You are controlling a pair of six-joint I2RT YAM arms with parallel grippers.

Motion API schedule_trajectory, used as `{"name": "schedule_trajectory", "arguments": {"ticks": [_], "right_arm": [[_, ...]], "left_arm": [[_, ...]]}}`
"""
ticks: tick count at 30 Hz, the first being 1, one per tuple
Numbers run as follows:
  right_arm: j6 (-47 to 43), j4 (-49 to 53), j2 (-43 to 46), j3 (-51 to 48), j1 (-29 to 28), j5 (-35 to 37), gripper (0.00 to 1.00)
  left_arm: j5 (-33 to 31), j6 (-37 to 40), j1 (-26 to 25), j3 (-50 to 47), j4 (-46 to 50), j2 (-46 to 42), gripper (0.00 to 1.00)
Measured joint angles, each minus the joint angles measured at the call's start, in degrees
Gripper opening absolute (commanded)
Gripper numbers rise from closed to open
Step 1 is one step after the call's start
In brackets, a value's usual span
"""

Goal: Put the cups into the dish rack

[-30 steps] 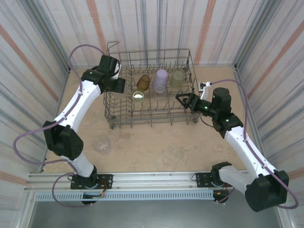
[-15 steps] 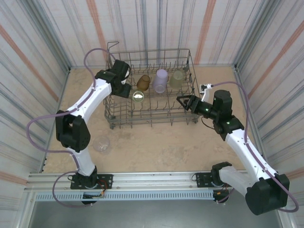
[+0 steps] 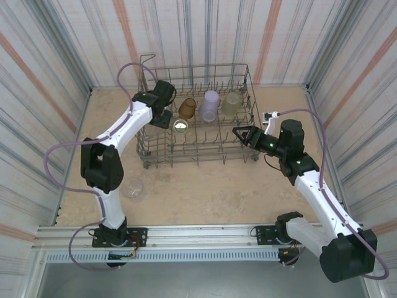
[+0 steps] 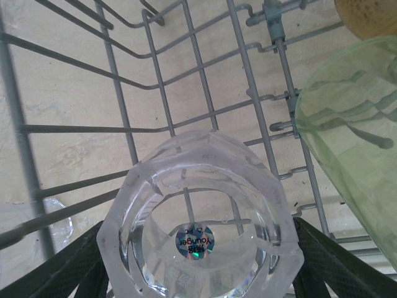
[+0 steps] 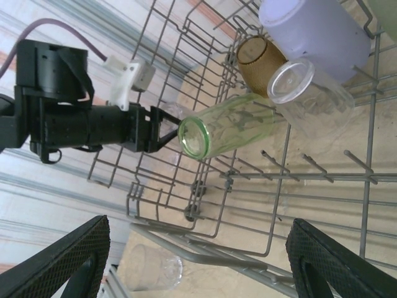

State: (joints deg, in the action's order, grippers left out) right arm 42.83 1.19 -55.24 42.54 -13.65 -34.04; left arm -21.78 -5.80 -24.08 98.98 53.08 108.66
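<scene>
The grey wire dish rack (image 3: 200, 144) stands at the back middle of the table. My left gripper (image 3: 162, 118) hangs over the rack's left end, shut on a clear cup (image 4: 198, 230) whose stickered base faces the wrist camera. A yellow-green cup (image 3: 180, 126) lies on its side just right of it. Behind stand an amber cup (image 3: 187, 108), a lavender cup (image 3: 210, 104), a small clear cup (image 3: 209, 116) and a pale green cup (image 3: 231, 102). My right gripper (image 3: 239, 133) is open at the rack's right side, holding nothing. Another clear cup (image 3: 132, 187) lies on the table.
Striped walls close in the table on three sides. In the right wrist view the rack's rim (image 5: 248, 264) crosses between the open fingers (image 5: 68, 261), with the loose clear cup (image 5: 152, 268) beyond it. Sandy bare table (image 3: 211, 186) lies in front of the rack.
My left arm has lowered its gripper and the clear cup over the rack's left end. The right arm has barely shifted.
</scene>
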Motion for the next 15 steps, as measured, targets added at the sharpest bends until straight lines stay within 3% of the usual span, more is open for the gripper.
{"name": "schedule_trajectory", "arguments": {"ticks": [6,15], "right_arm": [[0.00,-0.31,0.00,-0.04,0.22,-0.02,0.78],[0.00,-0.26,0.02,-0.04,0.98,-0.04,0.78]], "left_arm": [[0.11,-0.94,-0.04,0.15,0.61,0.76,0.00],[-1.07,-4.37,-0.07,0.24,-0.35,1.62,0.26]]}}
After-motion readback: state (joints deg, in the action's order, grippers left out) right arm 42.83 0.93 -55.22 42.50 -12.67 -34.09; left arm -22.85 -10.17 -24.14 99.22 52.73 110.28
